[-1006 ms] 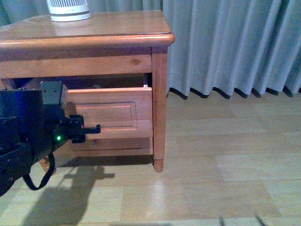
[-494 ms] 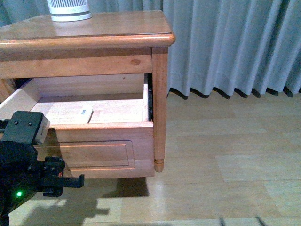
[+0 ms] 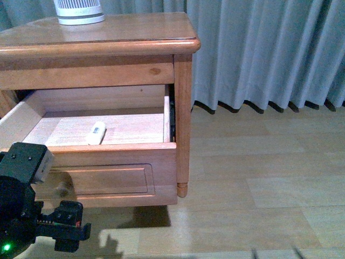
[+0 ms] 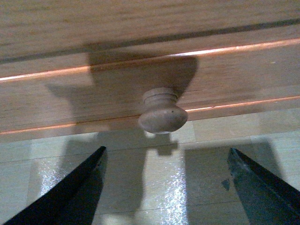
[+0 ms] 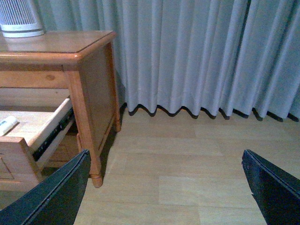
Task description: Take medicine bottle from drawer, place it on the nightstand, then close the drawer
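Left claw [image 4: 166, 150], spread wide and empty, hangs just short of the drawer's [image 3: 108, 178] single round wooden knob [image 4: 162, 112]. Above and beyond it, one small white medicine bottle [image 3: 96, 133] lies on its side in the open, pale-wood drawer of the reddish nightstand [image 3: 183, 97]. Right claw [image 5: 165, 152], also spread, faces a pleated grey curtain [image 5: 197, 56].

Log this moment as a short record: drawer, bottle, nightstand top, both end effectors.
drawer: open, pale inside showing
medicine bottle: lying on its side on the drawer floor
nightstand top: white ribbed cylinder at the back; no bottle on it
left end effector: open, facing the knob, not touching it
right end effector: open, empty, over the floor near the curtain
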Tool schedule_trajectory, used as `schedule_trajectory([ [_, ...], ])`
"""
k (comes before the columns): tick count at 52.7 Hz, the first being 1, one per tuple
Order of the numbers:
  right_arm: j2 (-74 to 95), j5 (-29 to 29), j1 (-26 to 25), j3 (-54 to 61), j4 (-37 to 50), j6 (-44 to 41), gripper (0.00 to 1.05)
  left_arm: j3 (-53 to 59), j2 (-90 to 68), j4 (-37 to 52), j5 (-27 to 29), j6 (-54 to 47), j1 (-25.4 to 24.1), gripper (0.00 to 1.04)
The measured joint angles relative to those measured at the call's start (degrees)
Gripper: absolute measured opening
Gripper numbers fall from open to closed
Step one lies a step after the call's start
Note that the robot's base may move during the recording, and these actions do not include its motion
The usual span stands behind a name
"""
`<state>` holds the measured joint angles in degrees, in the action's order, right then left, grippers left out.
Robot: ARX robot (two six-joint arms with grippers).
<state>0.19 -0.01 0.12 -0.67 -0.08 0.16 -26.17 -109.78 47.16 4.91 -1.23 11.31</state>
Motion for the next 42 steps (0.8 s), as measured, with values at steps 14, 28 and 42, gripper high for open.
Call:
schedule_trajectory([
  [14, 0.0, 0.0, 0.0, 0.0, 0.0, 0.0, 0.98, 1.9, 13.5, -1.8, 0.7, -0.7, -1.0, 0.98],
  [28, 0.0, 0.0, 0.0, 0.0, 0.0, 0.0, 0.98, 3.8, 36.0, -9.6, -3.9, -2.6, -3.1, 0.98],
  [42, 0.0, 0.0, 0.0, 0.0, 0.0, 0.0, 0.98, 8.2, 63.1, -27.8, -4.6, -2.4, -3.1, 0.98],
])
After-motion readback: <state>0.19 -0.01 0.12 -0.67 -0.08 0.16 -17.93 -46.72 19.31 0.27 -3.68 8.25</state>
